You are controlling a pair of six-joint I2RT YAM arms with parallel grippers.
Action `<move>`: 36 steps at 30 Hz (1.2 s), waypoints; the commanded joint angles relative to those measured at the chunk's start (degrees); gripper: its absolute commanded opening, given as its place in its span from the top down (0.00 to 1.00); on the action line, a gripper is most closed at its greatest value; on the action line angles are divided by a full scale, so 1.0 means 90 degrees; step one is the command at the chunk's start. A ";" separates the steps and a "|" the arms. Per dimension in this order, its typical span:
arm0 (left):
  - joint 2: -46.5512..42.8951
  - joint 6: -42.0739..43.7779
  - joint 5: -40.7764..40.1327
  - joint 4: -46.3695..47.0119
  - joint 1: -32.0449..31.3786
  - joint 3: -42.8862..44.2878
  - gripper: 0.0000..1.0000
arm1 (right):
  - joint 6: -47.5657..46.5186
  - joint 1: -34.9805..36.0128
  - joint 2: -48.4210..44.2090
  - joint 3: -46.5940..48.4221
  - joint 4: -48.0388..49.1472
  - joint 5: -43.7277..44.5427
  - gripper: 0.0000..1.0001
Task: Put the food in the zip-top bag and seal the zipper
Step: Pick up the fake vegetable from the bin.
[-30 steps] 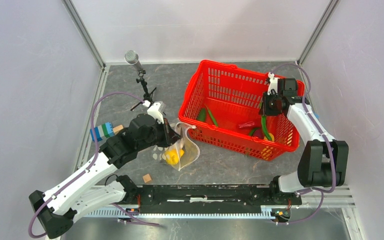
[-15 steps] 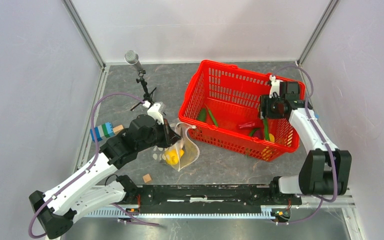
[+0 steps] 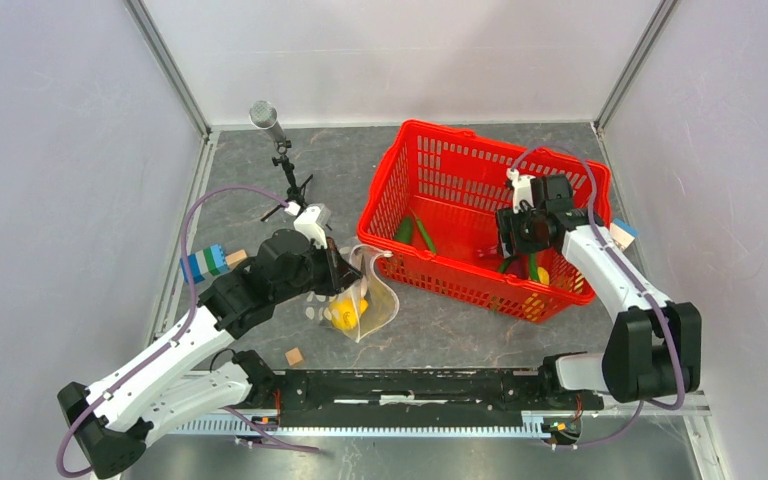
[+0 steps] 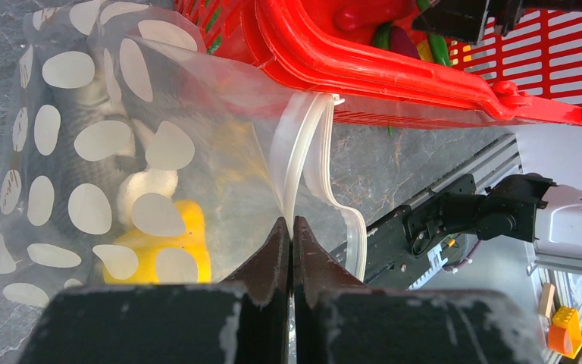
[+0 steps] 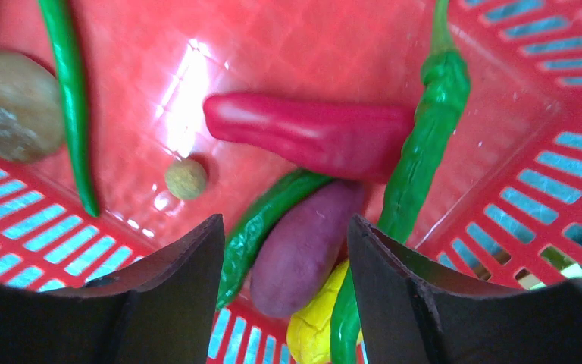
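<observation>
The dotted zip-top bag point(image 3: 360, 300) lies left of the red basket with a yellow piece point(image 4: 159, 250) inside. My left gripper point(image 4: 289, 224) is shut on the bag's white zipper point(image 4: 297, 152) and holds the mouth up; it also shows in the top view point(image 3: 340, 272). My right gripper point(image 5: 284, 227) is open above the food in the basket; it also shows in the top view point(image 3: 520, 235). Below it lie a magenta aubergine point(image 5: 307, 246), a red chilli point(image 5: 311, 135), green pods point(image 5: 424, 144), a yellow piece point(image 5: 314, 326) and a brown lump point(image 5: 11, 106).
The red mesh basket point(image 3: 430, 140) stands at the back right. A microphone on a small tripod point(image 3: 278, 150) stands at the back left. A blue-green block point(image 3: 204, 264) and a wooden cube point(image 3: 295, 356) lie near the left arm.
My right gripper has moved a little toward the front of the basket, over the food inside. The left gripper and the bag have not moved.
</observation>
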 commanded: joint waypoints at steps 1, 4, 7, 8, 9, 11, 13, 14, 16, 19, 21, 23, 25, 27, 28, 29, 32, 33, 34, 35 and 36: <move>-0.0051 0.0114 0.0012 0.0247 0.0007 -0.0043 0.96 | -0.0310 0.0044 0.0291 -0.0067 -0.0484 0.0576 0.35; -0.0044 0.0160 0.0026 0.0242 0.0007 -0.0054 0.96 | -0.0269 0.0132 0.0479 -0.0206 -0.0491 0.0772 0.34; -0.0084 0.0171 -0.0010 0.0237 0.0007 -0.0091 0.96 | -0.0157 0.0158 0.0666 -0.0386 -0.0348 0.0933 0.34; -0.0097 0.0182 -0.0016 0.0237 0.0007 -0.0093 0.96 | -0.0138 0.0158 0.0732 -0.0442 -0.0262 0.0969 0.33; -0.0098 0.0199 -0.0030 0.0228 0.0007 -0.0093 0.96 | -0.0093 0.0167 0.0836 -0.0473 -0.0230 0.1104 0.33; -0.0098 0.0228 -0.0036 0.0190 0.0009 -0.0072 0.96 | -0.0016 0.0176 0.0992 -0.0595 -0.0121 0.1370 0.33; -0.0098 0.0229 -0.0035 0.0188 0.0007 -0.0064 0.96 | 0.0005 0.0200 0.1150 -0.0701 0.0021 0.1276 0.34; -0.0090 0.0239 -0.0037 0.0188 0.0007 -0.0062 0.96 | 0.0006 0.0244 0.1206 -0.0743 0.0072 0.1275 0.35; -0.0091 0.0255 -0.0034 0.0165 0.0007 -0.0054 0.96 | 0.0006 0.0319 0.1261 -0.0778 0.0174 0.1293 0.38; -0.0088 0.0256 -0.0039 0.0148 0.0007 -0.0045 0.96 | 0.0233 0.0340 0.1131 -0.0717 0.0279 0.1220 0.56; -0.0073 0.0257 -0.0037 0.0150 0.0007 -0.0027 0.96 | 0.0273 0.0349 0.0959 -0.0569 0.0298 0.1051 0.62; -0.0055 0.0264 -0.0034 0.0137 0.0010 -0.0008 0.96 | 0.0312 0.0347 0.0731 -0.0412 0.0320 0.0825 0.64; -0.0038 0.0269 -0.0042 0.0139 0.0007 0.0005 0.96 | 0.0369 0.0351 0.0449 -0.0241 0.0339 0.0725 0.65; -0.0015 0.0266 -0.0036 0.0135 0.0008 0.0014 0.96 | 0.0400 0.0345 0.0185 -0.0146 0.0423 0.0556 0.67; -0.0012 0.0266 -0.0034 0.0140 0.0008 0.0005 0.96 | 0.0407 0.0342 0.0063 -0.0133 0.0493 0.0436 0.68; -0.0010 0.0258 -0.0036 0.0140 0.0009 0.0004 0.96 | 0.0416 0.0352 -0.0074 -0.0120 0.0569 0.0349 0.69; -0.0019 0.0233 -0.0040 0.0137 0.0012 -0.0003 0.96 | 0.0492 0.0346 -0.0436 -0.0147 0.0766 0.0273 0.70; -0.0020 0.0234 -0.0040 0.0140 0.0009 0.0006 0.96 | 0.0505 0.0351 -0.0567 -0.0143 0.0791 0.0299 0.70; -0.0034 0.0232 -0.0040 0.0140 0.0007 0.0009 0.96 | 0.0522 0.0350 -0.0650 -0.0150 0.0824 0.0322 0.71; -0.0032 0.0239 -0.0034 0.0140 0.0007 0.0014 0.96 | 0.0542 0.0351 -0.0748 -0.0153 0.0844 0.0340 0.72; -0.0038 0.0237 -0.0040 0.0140 0.0007 0.0014 0.96 | 0.0581 0.0352 -0.0820 -0.0135 0.0836 0.0343 0.73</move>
